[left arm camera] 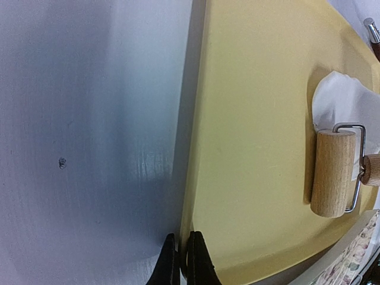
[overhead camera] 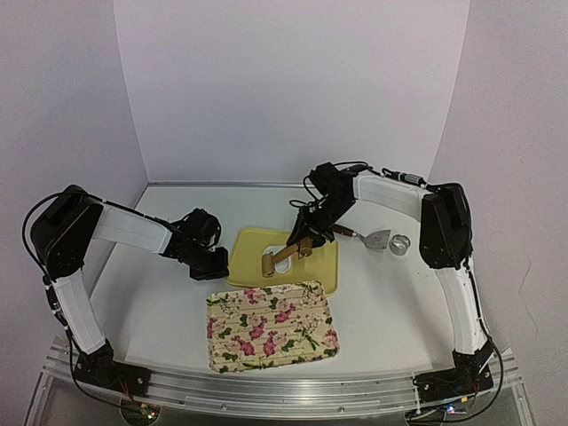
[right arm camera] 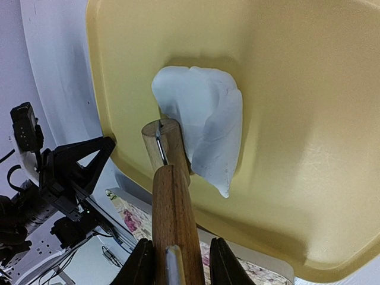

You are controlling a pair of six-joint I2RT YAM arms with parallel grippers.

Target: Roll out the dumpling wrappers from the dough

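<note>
White dough point(right arm camera: 205, 127) is seen lying folded on the yellow board point(overhead camera: 319, 271), around its middle. The wooden roller point(right arm camera: 172, 202) is held by its handle in the right claw point(right arm camera: 178, 264), whose jaws are partly closed around it, and its drum is set against the dough's edge. The left claw point(left arm camera: 181, 258) is closed on the board's left edge. A flowered tray point(overhead camera: 271, 326) is placed along the board's near edge. A scraper point(overhead camera: 377, 239) and a metal ring point(overhead camera: 400, 243) are found towards the desk's right edge.
</note>
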